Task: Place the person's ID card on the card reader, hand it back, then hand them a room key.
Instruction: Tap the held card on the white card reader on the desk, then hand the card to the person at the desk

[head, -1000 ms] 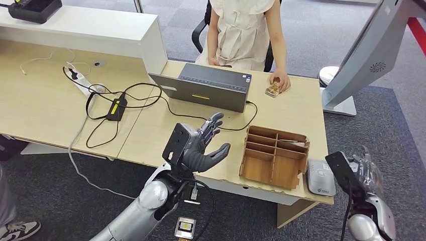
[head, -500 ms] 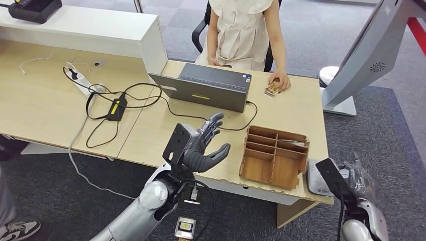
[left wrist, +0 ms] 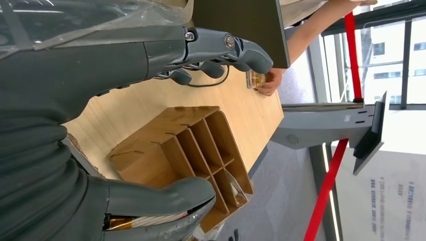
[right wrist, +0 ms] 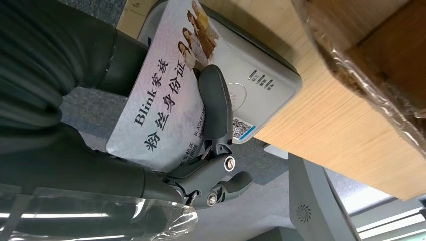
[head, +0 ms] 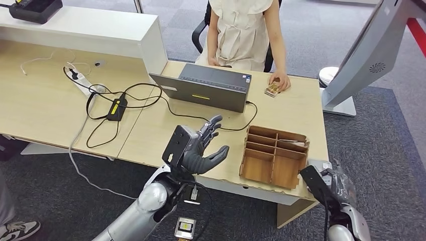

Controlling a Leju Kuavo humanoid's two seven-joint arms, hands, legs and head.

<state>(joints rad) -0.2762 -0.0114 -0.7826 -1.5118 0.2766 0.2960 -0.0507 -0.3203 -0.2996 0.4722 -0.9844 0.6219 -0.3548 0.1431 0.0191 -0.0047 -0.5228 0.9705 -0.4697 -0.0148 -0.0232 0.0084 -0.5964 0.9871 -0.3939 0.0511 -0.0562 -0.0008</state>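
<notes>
— Which step is it on, do you think?

— The first, I'd say. The right hand [right wrist: 201, 150] has its fingers [right wrist: 215, 108] clamped over the ID card [right wrist: 168, 95], with the card lying flat just above the card reader [right wrist: 261, 75] at the near right corner of the tabletop [head: 166, 128]. Whether it's touching yet, I can't tell.

— And the left hand?

— The left hand [head: 201, 148] hangs over the near edge, left of the wooden organizer [head: 274, 155], fingers spread and grasping nothing.

— How's the card lying?

— From the wrist camera its long axis runs roughly across the reader's long side, printed face up, the end with the photos reaching furthest over the reader. Part of it overhangs the reader's edge.

— What next?

— Probably settle it flat on the reader, then lift it and carry it across to the person [head: 243, 30] seated at the far side, whose hand [head: 279, 80] rests by something small on the tabletop.
</notes>
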